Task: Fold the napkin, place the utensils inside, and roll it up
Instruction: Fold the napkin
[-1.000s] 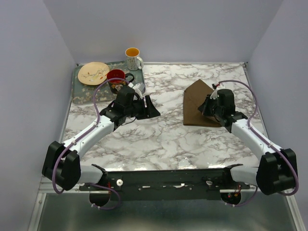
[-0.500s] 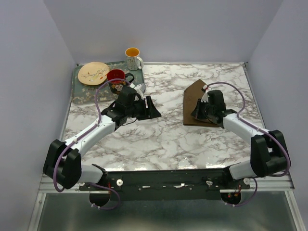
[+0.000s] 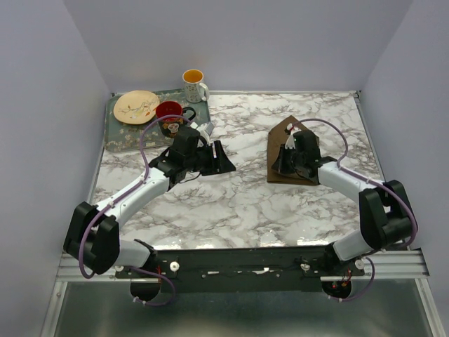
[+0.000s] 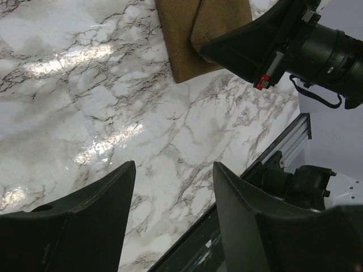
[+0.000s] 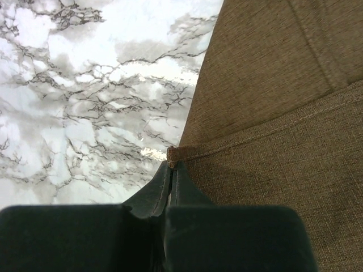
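Observation:
The dark brown napkin (image 3: 275, 144) lies partly folded at the right of the marble table. My right gripper (image 3: 280, 167) sits over it, shut on the napkin's hemmed corner (image 5: 174, 154); the cloth (image 5: 272, 85) fills the right of the right wrist view. My left gripper (image 3: 221, 158) is open and empty above bare marble left of centre, its fingers (image 4: 85, 215) wide apart. The left wrist view shows the napkin (image 4: 181, 39) and the right gripper (image 4: 244, 48) far off. The spoon does not show in any view.
A grey-green tray (image 3: 116, 140) at the back left holds a cream plate (image 3: 137, 107) and a red mug (image 3: 169, 112). A white mug with an orange inside (image 3: 193, 84) stands on the tray. Walls close in the table's sides and back.
My right gripper has moved left across the napkin, carrying the pinched corner with it. The left arm has barely moved.

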Controlling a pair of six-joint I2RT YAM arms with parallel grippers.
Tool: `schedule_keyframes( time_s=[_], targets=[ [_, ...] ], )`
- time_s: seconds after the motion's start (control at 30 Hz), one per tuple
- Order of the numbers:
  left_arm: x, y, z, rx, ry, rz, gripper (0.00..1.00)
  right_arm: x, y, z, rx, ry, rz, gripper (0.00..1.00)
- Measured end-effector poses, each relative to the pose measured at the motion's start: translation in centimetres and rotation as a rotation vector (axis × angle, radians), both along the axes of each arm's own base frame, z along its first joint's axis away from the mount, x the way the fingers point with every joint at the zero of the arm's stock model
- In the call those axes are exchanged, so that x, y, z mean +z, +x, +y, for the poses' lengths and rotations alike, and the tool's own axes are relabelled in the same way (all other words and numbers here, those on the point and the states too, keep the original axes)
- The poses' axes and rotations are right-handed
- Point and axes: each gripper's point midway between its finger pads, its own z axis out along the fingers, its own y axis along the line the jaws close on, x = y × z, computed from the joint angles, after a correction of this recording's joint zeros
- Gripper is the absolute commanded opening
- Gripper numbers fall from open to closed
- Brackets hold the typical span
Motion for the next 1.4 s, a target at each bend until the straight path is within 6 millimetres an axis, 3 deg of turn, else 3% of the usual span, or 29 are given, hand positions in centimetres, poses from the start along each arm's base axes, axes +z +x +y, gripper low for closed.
schedule_keyframes(
  time_s=[0.27,0.57,0.67,0.77,0.9,1.0,1.17,1.3,1.4],
  targets=[
    [-0.2,0.0,-0.1,-0.001,0.003,0.006,0.66,-1.1,-0.7,0.5,0.013,-0.007,0.031,0.05],
    [-0.7,-0.2,-0.5,-0.015,0.008,0.014,0.66,-1.5,-0.6,-0.8,-0.036,-0.058,0.022,0.07],
    [-0.7,-0.2,-0.6,-0.017,0.008,0.014,0.66,-1.4,-0.5,-1.0,-0.047,-0.068,0.018,0.11],
    [-0.7,-0.2,-0.6,-0.017,0.008,0.014,0.66,-1.4,-0.6,-1.2,-0.052,-0.078,0.022,0.27],
    [-0.6,-0.3,-1.0,-0.026,0.007,0.013,0.66,-1.4,-0.9,-1.2,-0.05,-0.074,0.032,0.6],
    [-0.3,0.1,-1.8,-0.039,0.005,0.009,0.64,-0.9,-1.4,-1.2,-0.056,-0.061,0.046,0.7],
    [0.2,1.5,-5.3,-0.092,-0.009,0.008,0.47,2.6,-1.6,-2.2,-0.092,-0.042,0.005,0.68],
    [0.0,3.4,-9.7,-0.143,-0.025,0.015,0.33,5.1,-0.4,-6.9,-0.246,-0.007,-0.04,0.54],
    [-0.8,5.0,-13.6,-0.176,-0.048,0.021,0.3,4.4,0.2,-10.4,-0.359,0.009,-0.007,0.35]
  ],
)
